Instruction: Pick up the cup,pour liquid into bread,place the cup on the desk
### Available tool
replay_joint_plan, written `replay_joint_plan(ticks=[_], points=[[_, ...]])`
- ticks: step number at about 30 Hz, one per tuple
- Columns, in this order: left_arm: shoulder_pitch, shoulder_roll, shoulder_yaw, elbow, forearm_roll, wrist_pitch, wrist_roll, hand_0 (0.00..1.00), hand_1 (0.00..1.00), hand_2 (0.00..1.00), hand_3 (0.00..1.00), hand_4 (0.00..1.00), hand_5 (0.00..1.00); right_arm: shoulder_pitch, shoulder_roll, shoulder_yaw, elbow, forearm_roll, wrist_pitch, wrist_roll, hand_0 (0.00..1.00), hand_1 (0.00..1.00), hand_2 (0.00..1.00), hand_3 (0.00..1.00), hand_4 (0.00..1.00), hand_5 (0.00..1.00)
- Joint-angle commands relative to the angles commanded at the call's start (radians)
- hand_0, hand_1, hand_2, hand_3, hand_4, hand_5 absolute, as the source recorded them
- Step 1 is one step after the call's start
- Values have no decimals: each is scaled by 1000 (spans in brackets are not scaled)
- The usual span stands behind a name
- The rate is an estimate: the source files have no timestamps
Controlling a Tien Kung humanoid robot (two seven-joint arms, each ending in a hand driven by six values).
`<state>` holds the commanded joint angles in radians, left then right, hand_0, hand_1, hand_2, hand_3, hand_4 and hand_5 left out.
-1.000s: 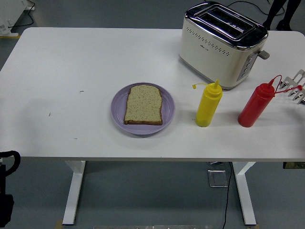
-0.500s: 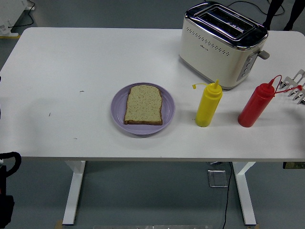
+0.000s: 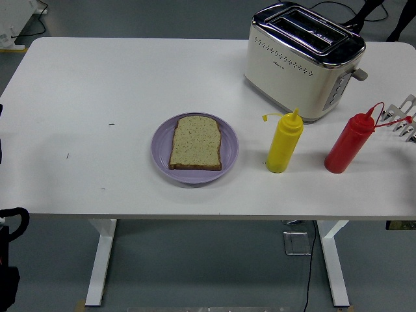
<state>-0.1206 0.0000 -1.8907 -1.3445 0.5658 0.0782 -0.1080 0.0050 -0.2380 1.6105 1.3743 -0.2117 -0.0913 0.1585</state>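
No cup shows on the table. A yellow squeeze bottle (image 3: 284, 143) and a red squeeze bottle (image 3: 349, 143) stand upright right of a purple plate (image 3: 162, 159). On the plate lies one slice of bread (image 3: 195, 143). A silver metal rack stands at the right edge, just right of the red bottle's open cap and apart from the bottle's body. A black part of my left arm (image 3: 8, 260) hangs below the table's near left corner.
A cream and chrome toaster (image 3: 303, 60) stands at the back right, behind both bottles. The white table (image 3: 97, 84) has bare surface on its left half. A person's dark legs (image 3: 396, 19) show at the top right corner.
Nothing on the table has moved and my right hand has stayed put. A thin dark sliver has come in at the left edge, and the legs at top right have shifted.
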Motion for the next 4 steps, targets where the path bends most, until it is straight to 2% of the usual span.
replay_joint_plan(ticks=[4], points=[[-2, 0, 0, 0, 1, -1, 0, 785, 735, 733, 687, 576, 998, 1, 1, 1, -1, 2, 4, 1, 762, 720, 737, 746, 567, 486]])
